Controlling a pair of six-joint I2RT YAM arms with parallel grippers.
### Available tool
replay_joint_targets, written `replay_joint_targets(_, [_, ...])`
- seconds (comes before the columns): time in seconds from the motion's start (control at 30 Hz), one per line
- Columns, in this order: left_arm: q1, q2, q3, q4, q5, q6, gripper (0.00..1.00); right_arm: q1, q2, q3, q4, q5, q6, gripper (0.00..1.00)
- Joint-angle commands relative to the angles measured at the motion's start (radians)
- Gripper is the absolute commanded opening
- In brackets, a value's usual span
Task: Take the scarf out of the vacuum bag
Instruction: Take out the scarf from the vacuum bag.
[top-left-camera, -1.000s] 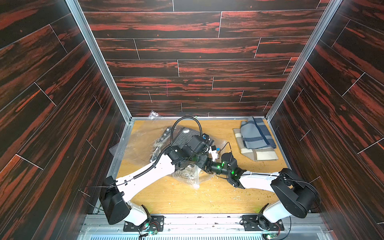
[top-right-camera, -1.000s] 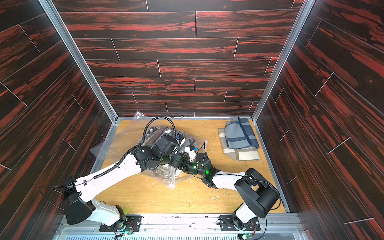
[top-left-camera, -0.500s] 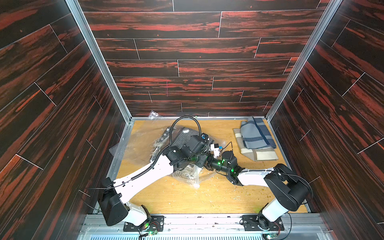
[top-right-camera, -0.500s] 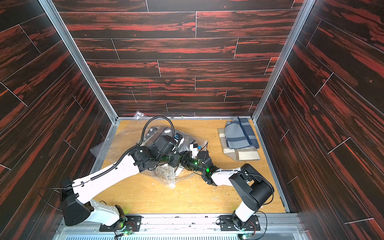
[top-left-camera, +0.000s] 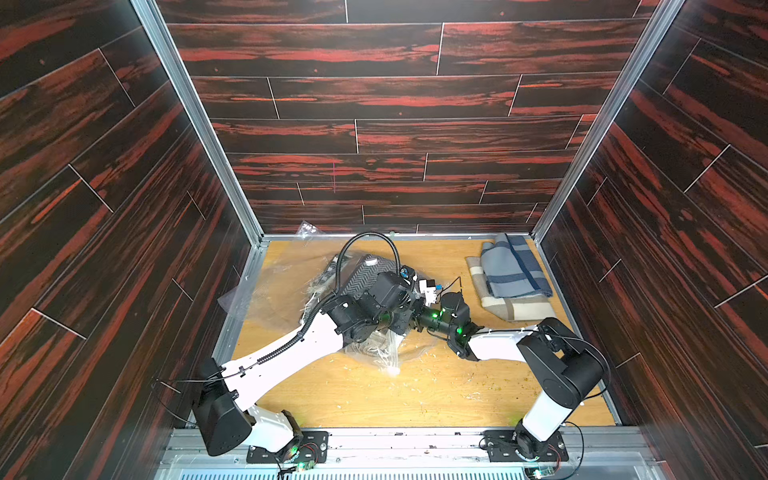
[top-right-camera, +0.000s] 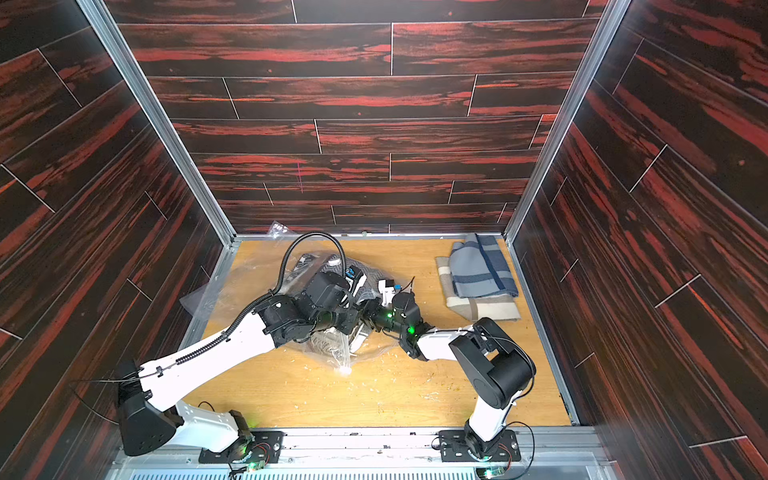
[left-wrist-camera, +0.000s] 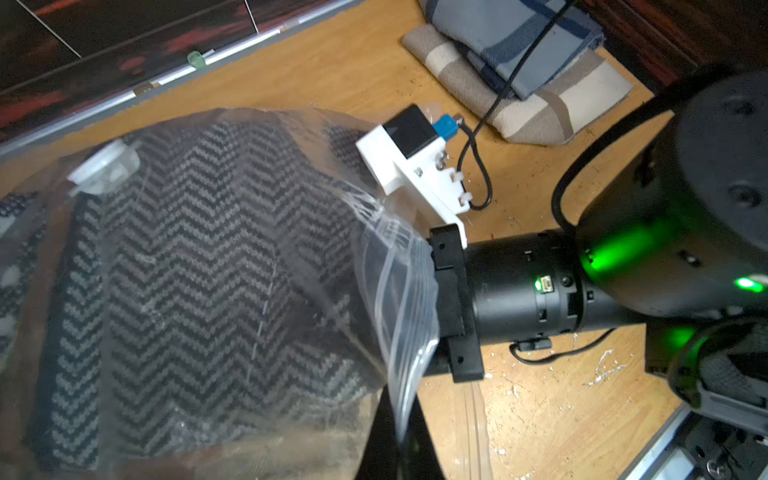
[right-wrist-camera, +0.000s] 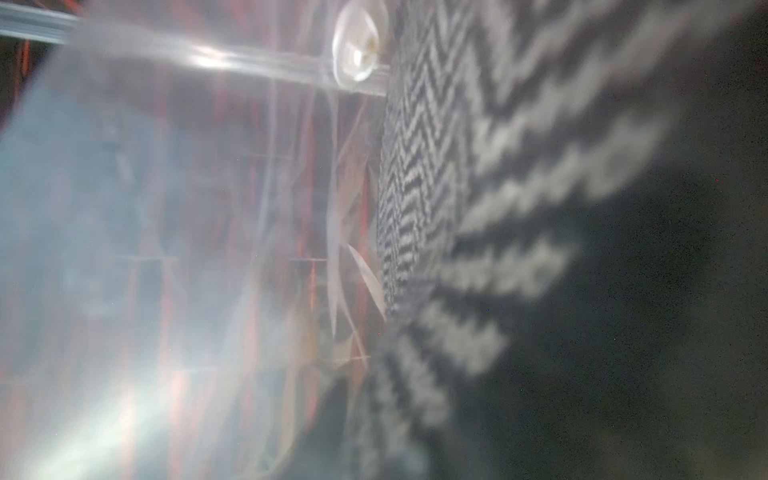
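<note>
The clear vacuum bag lies crumpled at the table's middle left, its round white valve on top. Inside it sits the scarf, a black-and-grey herringbone knit. My left gripper is shut on the bag's zip-seal edge and holds the mouth up. My right arm's wrist reaches through that mouth. In the blurred right wrist view, my right gripper is inside the bag with the scarf's fabric between its dark fingers. From above, the left arm covers it.
A blue plaid cloth lies folded on a beige striped cloth at the back right. One end of the clear vacuum bag sits in the back corner. Dark wood-look walls enclose three sides. White specks litter the table.
My right arm has pushed farther into the bag's mouth, and its jaws have closed in on the scarf. The left gripper has kept its hold on the bag's edge.
</note>
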Motion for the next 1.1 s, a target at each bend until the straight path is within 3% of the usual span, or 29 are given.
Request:
replay_joint_targets(0.0, [-0.006, -0.043, -0.008, 0.05, -0.031, 0.007, 0.0, -0.005, 0.005, 0.019, -0.006, -0.01, 0.005, 0.18])
replay_joint_targets(0.13, [-0.004, -0.038, -0.006, 0.06, -0.073, -0.013, 0.0, -0.003, -0.03, 0.014, -0.041, -0.01, -0.02, 0.05])
replay_joint_targets(0.27, [-0.002, -0.02, 0.005, 0.06, -0.107, -0.026, 0.0, -0.003, -0.096, 0.017, -0.139, 0.005, -0.081, 0.0])
replay_joint_targets(0.5, [0.025, 0.029, 0.031, 0.068, -0.13, -0.055, 0.0, -0.004, -0.175, 0.028, -0.284, 0.021, -0.152, 0.0])
replay_joint_targets(1.07, [0.187, 0.207, 0.166, 0.084, -0.034, -0.092, 0.0, -0.003, -0.345, 0.12, -0.755, 0.062, -0.358, 0.0])
